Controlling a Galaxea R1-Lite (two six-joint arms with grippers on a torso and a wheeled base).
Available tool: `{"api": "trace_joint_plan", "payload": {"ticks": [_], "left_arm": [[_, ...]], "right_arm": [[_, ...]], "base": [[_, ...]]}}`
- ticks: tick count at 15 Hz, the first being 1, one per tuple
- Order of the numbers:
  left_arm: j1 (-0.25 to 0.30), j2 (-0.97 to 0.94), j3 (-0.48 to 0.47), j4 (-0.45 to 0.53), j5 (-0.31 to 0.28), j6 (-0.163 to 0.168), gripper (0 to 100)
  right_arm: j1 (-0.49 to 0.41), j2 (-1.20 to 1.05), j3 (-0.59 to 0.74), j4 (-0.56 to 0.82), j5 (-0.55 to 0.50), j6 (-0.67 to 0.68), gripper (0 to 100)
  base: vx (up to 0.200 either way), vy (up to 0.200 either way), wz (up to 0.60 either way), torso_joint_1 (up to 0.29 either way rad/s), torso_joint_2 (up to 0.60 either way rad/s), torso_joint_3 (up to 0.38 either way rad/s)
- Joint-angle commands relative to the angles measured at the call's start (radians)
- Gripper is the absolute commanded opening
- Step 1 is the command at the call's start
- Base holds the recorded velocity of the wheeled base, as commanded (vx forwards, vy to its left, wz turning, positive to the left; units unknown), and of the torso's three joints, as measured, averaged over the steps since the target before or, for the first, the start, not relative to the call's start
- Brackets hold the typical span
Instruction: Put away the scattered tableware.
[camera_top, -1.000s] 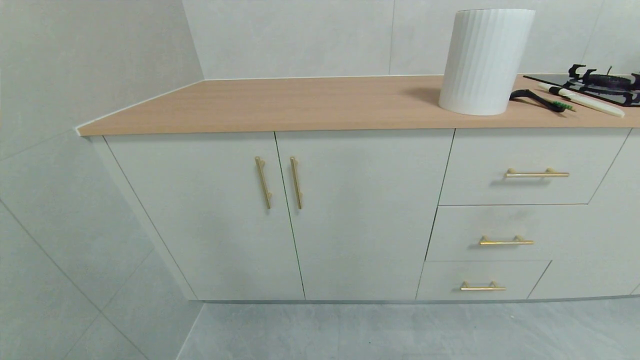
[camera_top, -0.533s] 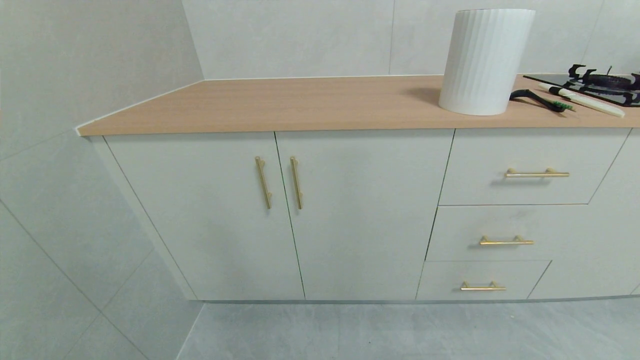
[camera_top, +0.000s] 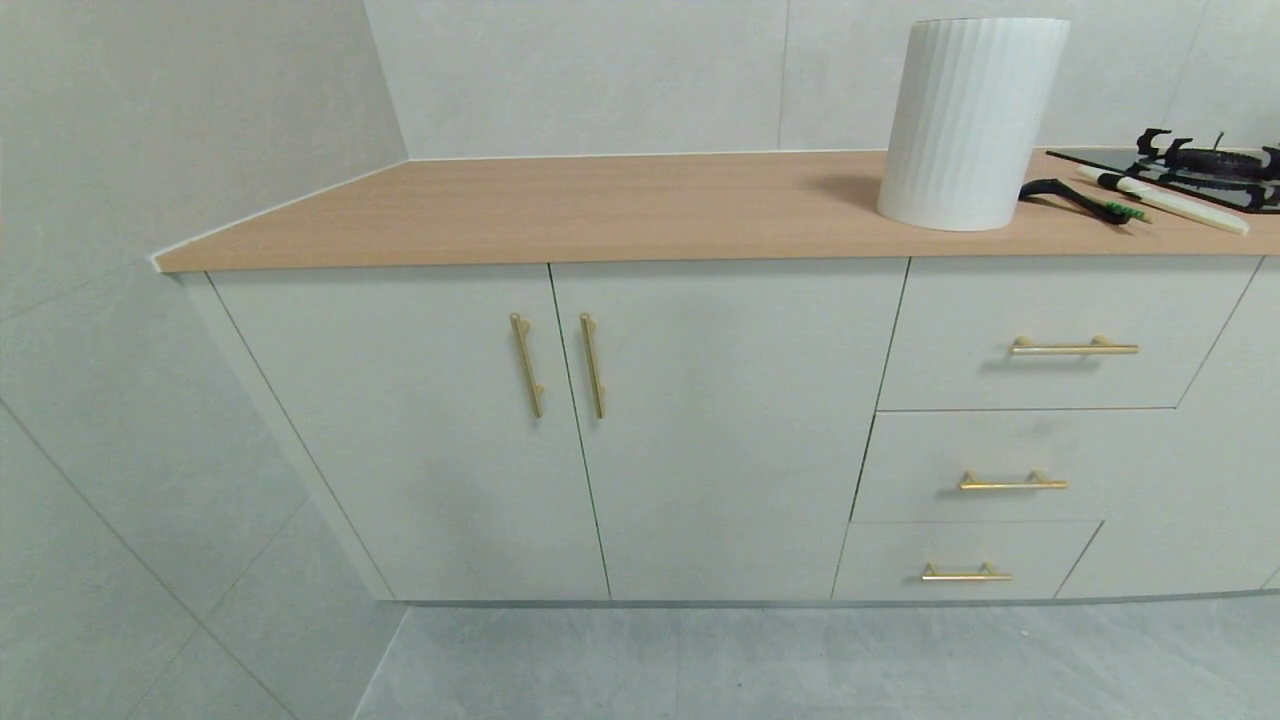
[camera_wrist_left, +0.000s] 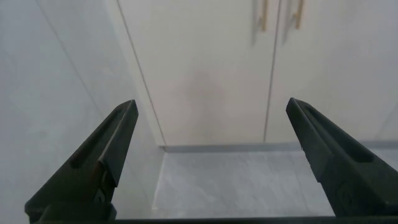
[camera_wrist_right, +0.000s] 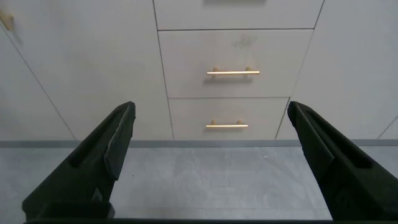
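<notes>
Head view: a black utensil (camera_top: 1050, 186) and a pale utensil (camera_top: 1175, 203) lie side by side near the right end of the wooden tabletop (camera_top: 560, 205); both long axes run slantwise, from the back towards the front edge and the right; the black one's curved end sits just beside a ribbed white container (camera_top: 968, 125), its green end pointing to the front edge; a stove grate (camera_top: 1210, 160) lies behind them; pale tiled wall (camera_top: 600, 70) stands behind the tabletop; below are two cabinet doors (camera_top: 700, 420) and three drawers (camera_top: 1000, 300) with brass handles, then grey floor (camera_top: 800, 660).

Left wrist view: the left gripper (camera_wrist_left: 214, 165) is spread wide and holds nothing, above the floor before a door's base.

Right wrist view: the right gripper (camera_wrist_right: 211, 165) is likewise released, facing the lower drawers.
</notes>
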Motion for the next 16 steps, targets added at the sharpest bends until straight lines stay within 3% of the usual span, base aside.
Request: {"api": "trace_joint_plan", "payload": {"ticks": [1,3,8,10,16], "left_arm": [[0.0,0.0,0.002,0.002,-0.014,-0.009,100],[0.0,0.0,0.002,0.004,-0.054,-0.004,100],[0.0,0.002,0.002,0.002,-0.052,-0.01,100],[0.0,0.0,0.002,0.04,0.029,-0.088,100],[0.0,0.002,0.002,0.04,0.023,-0.101,100]], "right_arm": [[0.0,0.002,0.002,0.004,0.02,-0.001,100],[0.0,0.002,0.002,0.004,0.029,-0.001,100],[0.002,0.002,0.002,0.003,0.035,-0.003,100],[0.002,0.002,0.002,0.003,0.033,-0.001,100],[0.002,0.002,0.002,0.003,0.035,-0.001,100]], "base": [[0.0,0.0,0.0,0.0,0.0,0.0],[0.0,0.0,0.0,0.0,0.0,0.0],[0.0,0.0,0.0,0.0,0.0,0.0],[0.0,0.0,0.0,0.0,0.0,0.0],[0.0,0.0,0.0,0.0,0.0,0.0]]}}
